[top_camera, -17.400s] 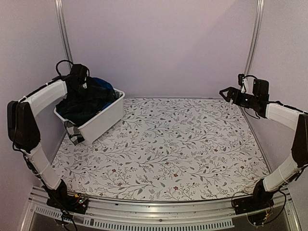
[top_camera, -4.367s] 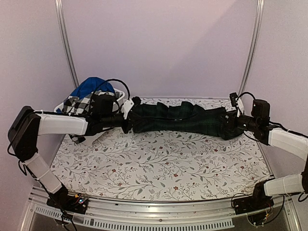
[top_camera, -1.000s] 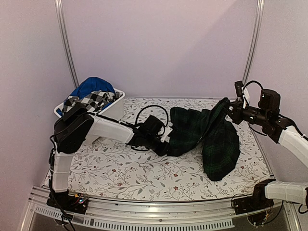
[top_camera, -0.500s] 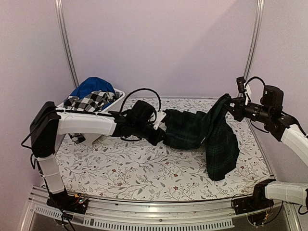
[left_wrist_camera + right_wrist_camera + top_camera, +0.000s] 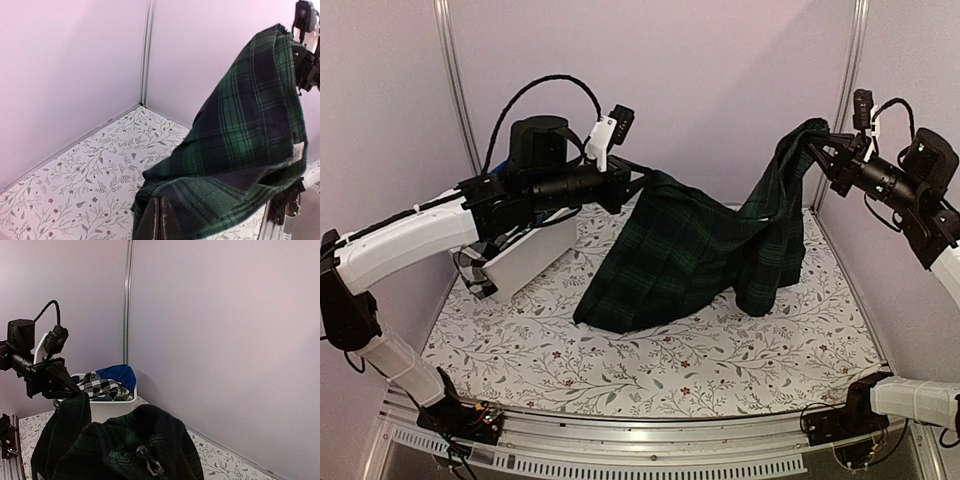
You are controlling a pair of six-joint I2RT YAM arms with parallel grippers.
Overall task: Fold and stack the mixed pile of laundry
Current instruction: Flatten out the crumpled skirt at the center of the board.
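Both arms hold the tartan garment (image 5: 685,250) up in the air, spread out between them. The left claw (image 5: 642,181) is pinched tight on one top corner. The right claw (image 5: 820,148) is pinched tight on the other. The bottom edge hangs down and seems to rest on the bench (image 5: 720,365). The checked shirt (image 5: 102,387) and the blue garment (image 5: 117,374) wait in the white tub (image 5: 520,262). I think this is the spreading-out step. Next, it needs laying down flat and smooth, ready to fold.
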